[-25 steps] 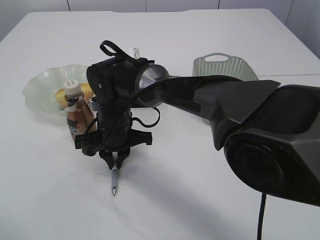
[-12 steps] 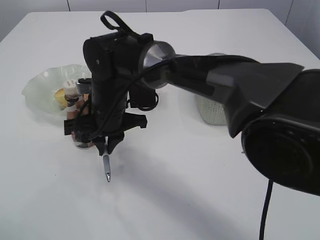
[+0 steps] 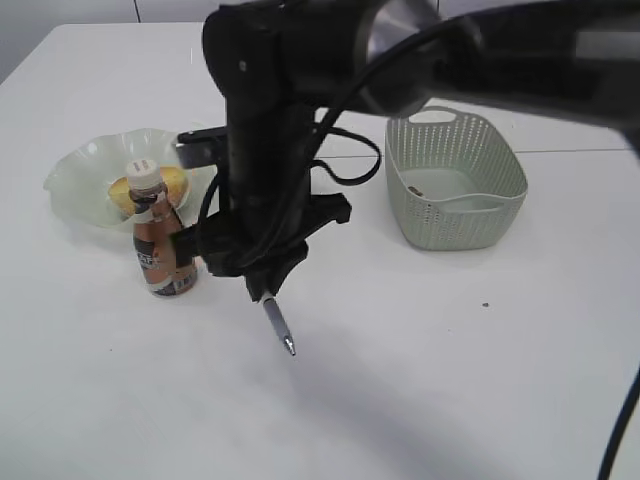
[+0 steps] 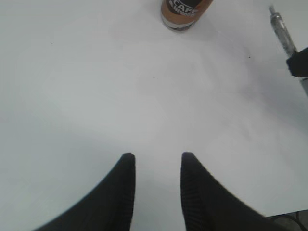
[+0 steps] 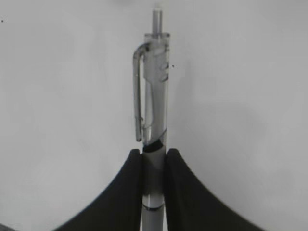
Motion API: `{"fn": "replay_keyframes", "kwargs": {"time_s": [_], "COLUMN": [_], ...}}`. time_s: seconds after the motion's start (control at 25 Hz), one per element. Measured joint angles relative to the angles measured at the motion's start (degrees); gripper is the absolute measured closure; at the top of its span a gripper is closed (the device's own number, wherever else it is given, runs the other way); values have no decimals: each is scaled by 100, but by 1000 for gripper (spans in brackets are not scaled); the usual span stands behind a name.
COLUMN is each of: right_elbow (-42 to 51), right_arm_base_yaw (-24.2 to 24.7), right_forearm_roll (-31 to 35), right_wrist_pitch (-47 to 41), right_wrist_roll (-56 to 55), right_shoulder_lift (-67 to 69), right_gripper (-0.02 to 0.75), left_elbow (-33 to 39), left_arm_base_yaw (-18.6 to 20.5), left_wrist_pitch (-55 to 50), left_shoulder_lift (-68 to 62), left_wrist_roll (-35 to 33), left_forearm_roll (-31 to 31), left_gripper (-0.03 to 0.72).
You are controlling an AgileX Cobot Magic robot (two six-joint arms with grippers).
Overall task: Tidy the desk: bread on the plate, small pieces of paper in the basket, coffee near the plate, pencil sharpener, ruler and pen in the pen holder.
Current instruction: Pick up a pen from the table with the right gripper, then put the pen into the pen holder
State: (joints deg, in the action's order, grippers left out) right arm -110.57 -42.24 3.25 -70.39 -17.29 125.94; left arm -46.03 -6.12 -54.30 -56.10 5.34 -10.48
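Above the bench (image 3: pixel 420 380), mid-frame, the right hand (image 3: pixel 262 290) is clamped on the pen (image 3: pixel 277 326), which hangs tip-down and tilted, clear of the surface. Left hand (image 4: pixel 157 161) is open over bare bench, holding nothing. Coffee (image 3: pixel 160 240) stands just beside the plate (image 3: pixel 75 170), with the bread (image 3: pixel 150 185) on it. Pen holder isn't visible. Advice: carry the pen high past the coffee, bring it upright over the holder, then release low so it can't bounce out.

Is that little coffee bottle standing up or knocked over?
Upright: the coffee stands on its base, white cap on top, beside the plate.
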Motion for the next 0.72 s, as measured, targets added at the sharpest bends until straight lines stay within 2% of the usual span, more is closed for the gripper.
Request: {"fn": "replay_keyframes", "kwargs": {"time_s": [0.24, 0.48, 0.6, 0.72], "right_elbow": [1231, 3012, 3751, 4064], "right_arm_base_yaw": [491, 1315, 1784, 2157], "right_forearm_roll": [-29, 148, 478, 944], "right_wrist_pitch": [221, 1603, 2250, 2720], "right_wrist_roll": [309, 747, 1176, 1809], "right_shoulder_lift": [-1254, -2652, -3177, -3454], "right_gripper": [666, 680, 680, 680], "left_elbow": [0, 0, 0, 0], "left_arm_base_yaw": [0, 0, 0, 0], "left_wrist_pitch": [-23, -82, -91, -94], "left_shoulder_lift": [0, 0, 0, 0], "left_wrist_roll": [0, 0, 0, 0], "left_forearm_roll": [0, 0, 0, 0], "left_gripper": [448, 448, 448, 448]}}
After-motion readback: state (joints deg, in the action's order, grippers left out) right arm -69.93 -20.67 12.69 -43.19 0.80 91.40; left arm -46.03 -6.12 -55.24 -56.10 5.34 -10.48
